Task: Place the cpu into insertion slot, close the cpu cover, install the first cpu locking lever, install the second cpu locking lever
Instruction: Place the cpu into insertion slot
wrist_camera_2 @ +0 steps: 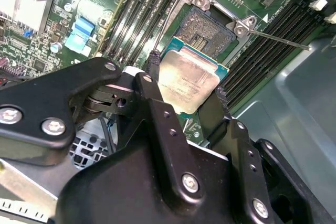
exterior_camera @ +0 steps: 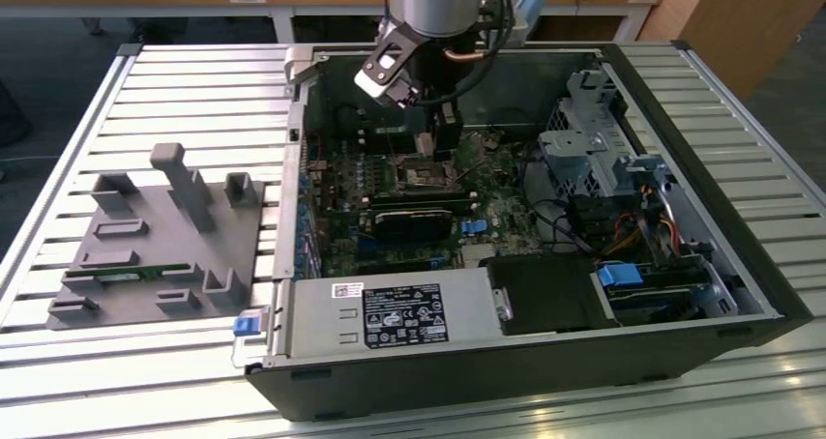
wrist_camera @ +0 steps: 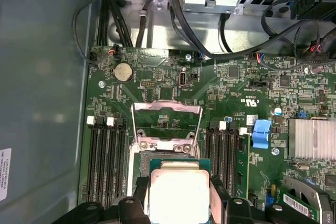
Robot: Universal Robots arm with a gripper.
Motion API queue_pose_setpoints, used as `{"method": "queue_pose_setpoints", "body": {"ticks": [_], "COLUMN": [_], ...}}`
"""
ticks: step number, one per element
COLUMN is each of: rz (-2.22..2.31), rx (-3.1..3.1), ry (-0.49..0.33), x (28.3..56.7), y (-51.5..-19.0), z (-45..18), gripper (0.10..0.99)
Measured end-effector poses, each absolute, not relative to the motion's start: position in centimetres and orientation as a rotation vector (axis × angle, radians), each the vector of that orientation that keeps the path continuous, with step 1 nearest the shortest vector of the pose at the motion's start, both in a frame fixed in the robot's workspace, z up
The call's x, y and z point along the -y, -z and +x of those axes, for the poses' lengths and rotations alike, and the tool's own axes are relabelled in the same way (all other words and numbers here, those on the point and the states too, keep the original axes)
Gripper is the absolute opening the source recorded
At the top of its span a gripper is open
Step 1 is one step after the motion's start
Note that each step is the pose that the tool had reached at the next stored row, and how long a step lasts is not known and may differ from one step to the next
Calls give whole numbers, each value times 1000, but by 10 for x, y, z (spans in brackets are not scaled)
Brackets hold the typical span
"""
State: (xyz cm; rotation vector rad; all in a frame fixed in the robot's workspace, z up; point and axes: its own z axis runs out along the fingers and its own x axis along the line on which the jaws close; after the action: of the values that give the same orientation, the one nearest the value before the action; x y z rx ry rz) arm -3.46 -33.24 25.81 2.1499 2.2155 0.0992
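table: slatted metal top that carries the computer case and a grey holder.
computer case: lies on its side with the side panel off, towards the exterior view's right.
grey holder: moulded block with upright posts, beside the case on the exterior view's left.
arm: reaches down into the open case.
circuit board: green, flat on the case floor.
gripper: black fingers clamped narrow on two opposite edges of the cpu.
insertion slot: dark centre bare, with nothing seated in it.
cpu cover: silver frame swung open, standing up at the far side of the slot.
cpu: silver top facing up, held between the fingers just over the near edge of the slot, in both wrist views.
lever: thin metal rod standing free from a corner of the slot.
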Motion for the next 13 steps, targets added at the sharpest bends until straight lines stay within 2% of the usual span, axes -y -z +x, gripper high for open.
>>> {"method": "queue_pose_setpoints", "body": {"ticks": [13], "rz": [2150], "rx": [-2215], "ry": [-100], "x": [332], "y": [-257], "z": [-35], "gripper": [541]}}
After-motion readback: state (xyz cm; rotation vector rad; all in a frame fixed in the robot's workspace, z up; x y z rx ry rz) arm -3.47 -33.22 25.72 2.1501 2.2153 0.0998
